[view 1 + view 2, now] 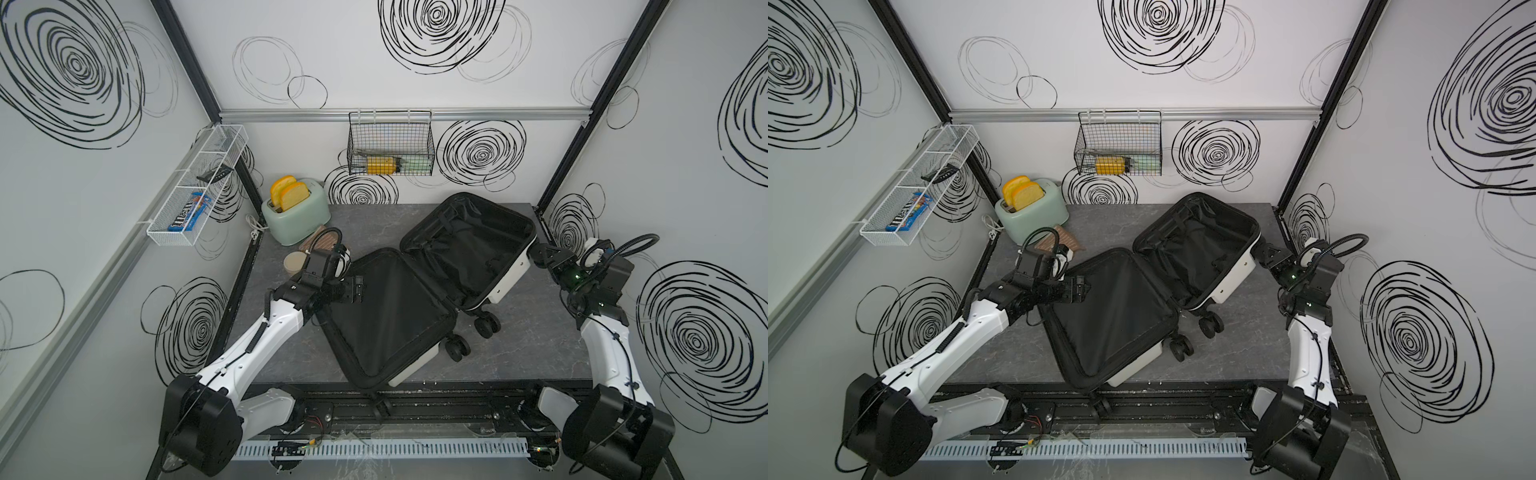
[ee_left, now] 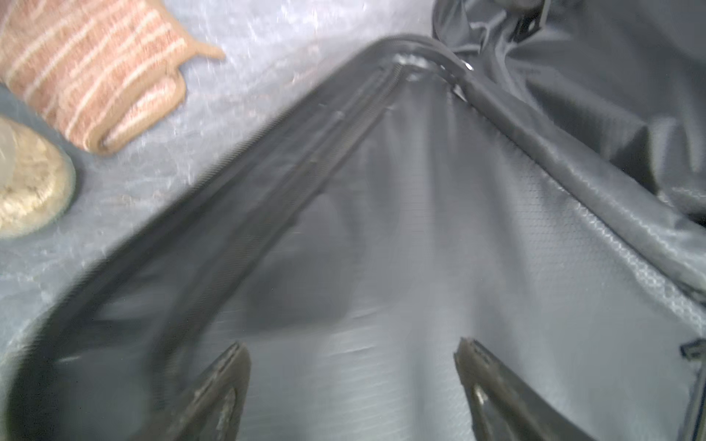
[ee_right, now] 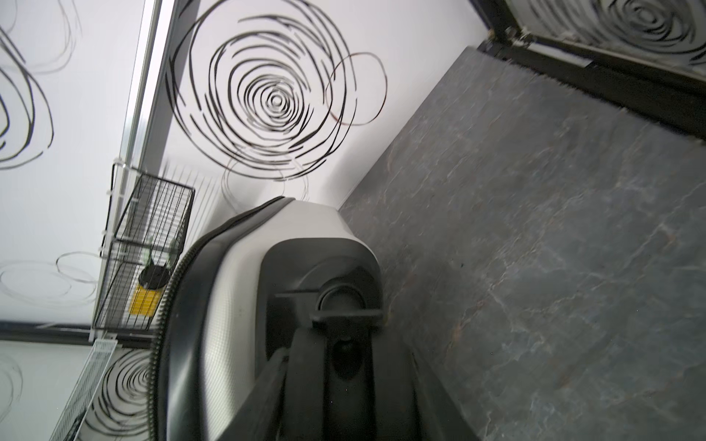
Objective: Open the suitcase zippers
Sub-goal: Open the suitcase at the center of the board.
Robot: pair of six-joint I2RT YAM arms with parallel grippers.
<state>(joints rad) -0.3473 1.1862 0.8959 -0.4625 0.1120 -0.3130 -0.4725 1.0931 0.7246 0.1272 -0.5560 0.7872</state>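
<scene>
The suitcase point(image 1: 390, 320) lies thrown open in the middle of the grey table point(image 1: 540, 345). Its near half is flat with the black lining up, and its far half is tipped up on its white shell toward my right side. Two of the black wheels point(image 1: 457, 347) sit where the two halves meet, toward the table's front. The zippers point(image 2: 317, 160) stand undone around both rims. In my left wrist view the teeth follow the near half's rim up to a rounded corner, too blurred for me to pick out a pull.

My left pincer point(image 1: 358, 287) hovers over the near half's left corner, jaws wide apart, nothing but lining between them. My right pincer point(image 1: 536, 254) is at the far half's outer end, closed part-way on a black wheel.

Just beyond my left wrist lie a striped cloth point(image 2: 95, 72) and a round beige container point(image 2: 26, 179) — both apart from the case. Behind them stands a pale green toaster point(image 1: 297, 216) with two slices up.
</scene>
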